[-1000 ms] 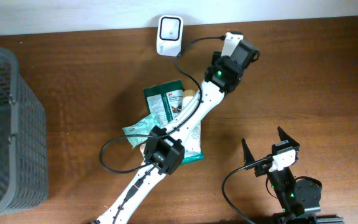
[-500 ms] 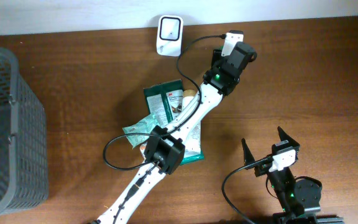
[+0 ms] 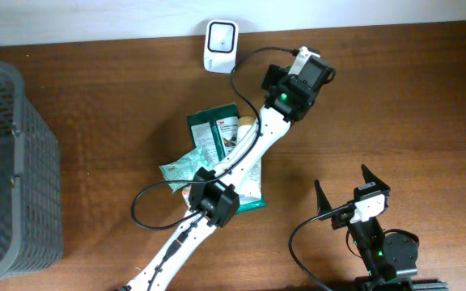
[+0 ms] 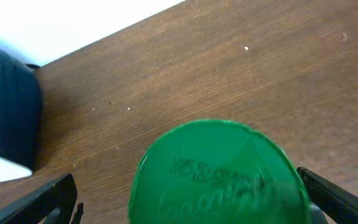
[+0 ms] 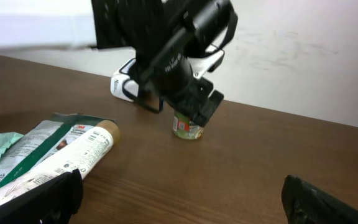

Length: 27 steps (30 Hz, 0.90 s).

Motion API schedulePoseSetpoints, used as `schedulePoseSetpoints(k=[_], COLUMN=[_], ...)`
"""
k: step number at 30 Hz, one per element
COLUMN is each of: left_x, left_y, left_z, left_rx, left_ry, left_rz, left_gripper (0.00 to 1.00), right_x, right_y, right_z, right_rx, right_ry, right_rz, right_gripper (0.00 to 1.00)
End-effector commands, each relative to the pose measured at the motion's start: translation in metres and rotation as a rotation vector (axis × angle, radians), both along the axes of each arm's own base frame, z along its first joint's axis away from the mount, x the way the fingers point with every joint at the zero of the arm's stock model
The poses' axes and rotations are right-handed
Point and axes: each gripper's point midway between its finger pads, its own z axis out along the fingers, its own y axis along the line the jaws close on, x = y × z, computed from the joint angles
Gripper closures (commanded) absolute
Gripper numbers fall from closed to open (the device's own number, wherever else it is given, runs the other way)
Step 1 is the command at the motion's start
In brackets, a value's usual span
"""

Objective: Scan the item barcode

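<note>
Small jar (image 5: 188, 128) with a green lid, upright on the table (image 3: 95, 105), just right of the white scanner (image 3: 220, 37) at the far edge by the wall. Directly above it, the left tool (image 3: 298, 77), arm stretched across the table: fingers (image 4: 48, 199) spread wide to either side of the lid, not closed on it, the left one plainly apart, the right one close beside the rim. In the right wrist view, jar base flat on the wood beneath that tool. Near the middle of the table, under the left arm, a loose heap of packets and a white tube. At the left edge, a grey mesh basket (image 3: 6, 162). Toward the front right, the right tool (image 3: 342, 181), likewise wide and empty, well apart from the jar.
</note>
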Motion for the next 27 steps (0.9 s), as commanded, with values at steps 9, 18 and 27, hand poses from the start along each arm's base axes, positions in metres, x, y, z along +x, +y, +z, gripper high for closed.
schedulePoseSetpoints(k=[9,18,27], left_x=[-0.063,-0.010,0.055], left_y=[0.000,0.029,0.048], left_z=[0.118,0.128,0.069], left_rx=[-0.041,-0.185,-0.333], left_ry=[0.128,0.109,0.075], left_rz=[-0.265,-0.500,-0.369], left_gripper=[0.00,0.15,0.21], right_x=[0.000,0.000,0.000], right_y=[0.001,0.001,0.001], right_z=[-0.001,-0.001,-0.001], right_rx=[0.003,0.003,0.003], right_ry=[0.001,0.001,0.001], right_rz=[0.004,0.004,0.004], right_gripper=[0.02,0.02,0.02])
